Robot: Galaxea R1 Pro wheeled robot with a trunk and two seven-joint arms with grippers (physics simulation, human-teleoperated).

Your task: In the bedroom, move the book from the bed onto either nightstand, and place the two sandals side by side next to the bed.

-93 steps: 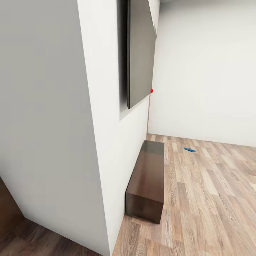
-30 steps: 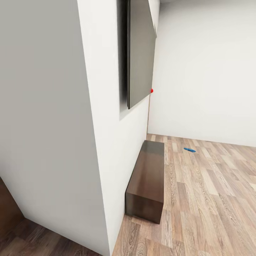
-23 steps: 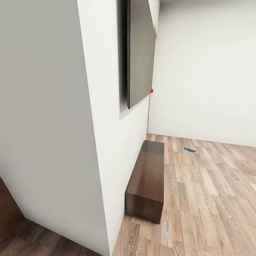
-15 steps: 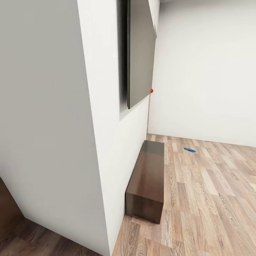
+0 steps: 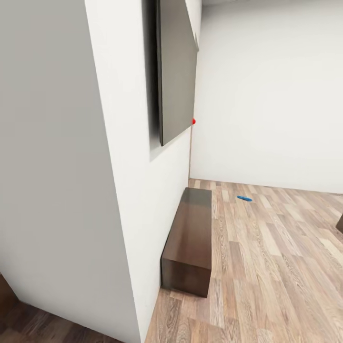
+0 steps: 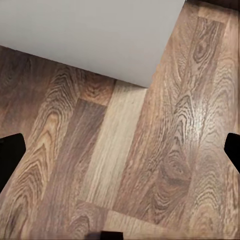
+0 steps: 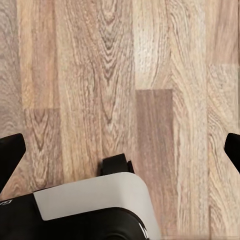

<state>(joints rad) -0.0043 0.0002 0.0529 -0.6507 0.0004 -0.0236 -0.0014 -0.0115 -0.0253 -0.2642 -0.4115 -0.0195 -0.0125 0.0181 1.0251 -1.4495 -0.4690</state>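
Shifted leftward across the whole head view since half a second back: wall corner, dark wall panel [image 5: 175, 71] and long dark bench [image 5: 188, 238] all displaced together, so camera motion, not movement of things. Newly showing at the right edge: a sliver of dark furniture [image 5: 339, 222], too little to identify.

One blue sandal [image 5: 245, 197] lying flat on the wood floor [image 5: 276, 267], far ahead of both sets of fingers and well apart from the bench, long axis running roughly across the view. Second sandal, book and bed not identifiable yet.

Left fingers [image 6: 120, 150] spread wide, gripping nothing, above bare planks beside the wall foot [image 6: 90, 35]. Right fingers [image 7: 120, 150] likewise wide apart and empty over plain floor. Right arm probably the nearer to the sandal, given its place right of centre.
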